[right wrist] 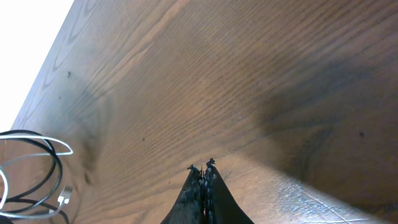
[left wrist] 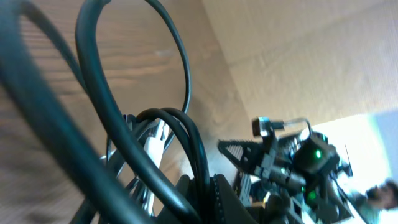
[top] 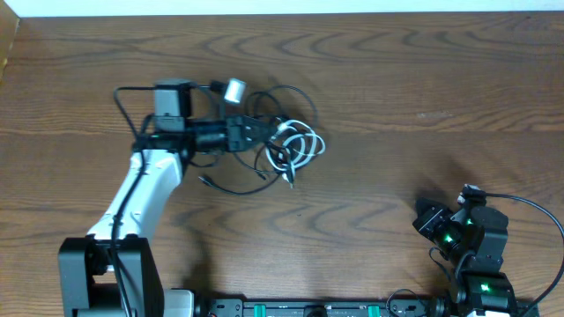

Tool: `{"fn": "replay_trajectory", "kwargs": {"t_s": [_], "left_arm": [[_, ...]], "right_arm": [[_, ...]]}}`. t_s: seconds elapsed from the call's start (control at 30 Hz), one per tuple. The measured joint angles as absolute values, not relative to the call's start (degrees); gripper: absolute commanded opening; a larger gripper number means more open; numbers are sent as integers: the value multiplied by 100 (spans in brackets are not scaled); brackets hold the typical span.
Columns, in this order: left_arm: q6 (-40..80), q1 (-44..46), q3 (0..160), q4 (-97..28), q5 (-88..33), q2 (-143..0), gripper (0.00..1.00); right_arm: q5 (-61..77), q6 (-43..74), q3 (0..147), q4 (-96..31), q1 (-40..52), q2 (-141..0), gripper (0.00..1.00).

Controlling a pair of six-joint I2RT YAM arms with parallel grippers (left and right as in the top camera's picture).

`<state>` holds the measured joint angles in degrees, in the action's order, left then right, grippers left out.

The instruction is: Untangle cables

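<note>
A tangle of thin black cables (top: pixel 280 114) with one white cable (top: pixel 304 145) coiled in it hangs above the wooden table, left of centre. My left gripper (top: pixel 261 130) reaches into the tangle from the left and is shut on a black cable (left wrist: pixel 199 152), which runs between the jaws (left wrist: pixel 208 196) in the left wrist view. A white cord (left wrist: pixel 155 146) shows behind the black loops there. My right gripper (right wrist: pixel 202 168) is shut and empty, parked at the front right (top: pixel 432 224); the tangle's edge (right wrist: pixel 31 174) shows far off in its view.
The left arm's thicker black cord (top: pixel 123 106) loops at its wrist. A loose black cable end (top: pixel 207 182) trails toward the front of the tangle. The table's far edge (top: pixel 282 11) meets a white wall.
</note>
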<state>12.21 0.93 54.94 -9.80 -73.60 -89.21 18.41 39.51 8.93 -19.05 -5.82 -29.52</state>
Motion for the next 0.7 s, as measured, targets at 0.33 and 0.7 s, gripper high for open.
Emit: {"fn": "replay_trajectory", "kwargs": {"t_s": [0.33, 0.7], "left_arm": [[2119, 220, 5492, -1299, -7544, -8923, 8], [6060, 871, 5478, 357, -7546, -8923, 8]], "right_arm": [[3450, 3887, 893, -1859, -582, -2952, 36], [4856, 3811, 893, -1780, -580, -2952, 51]]}}
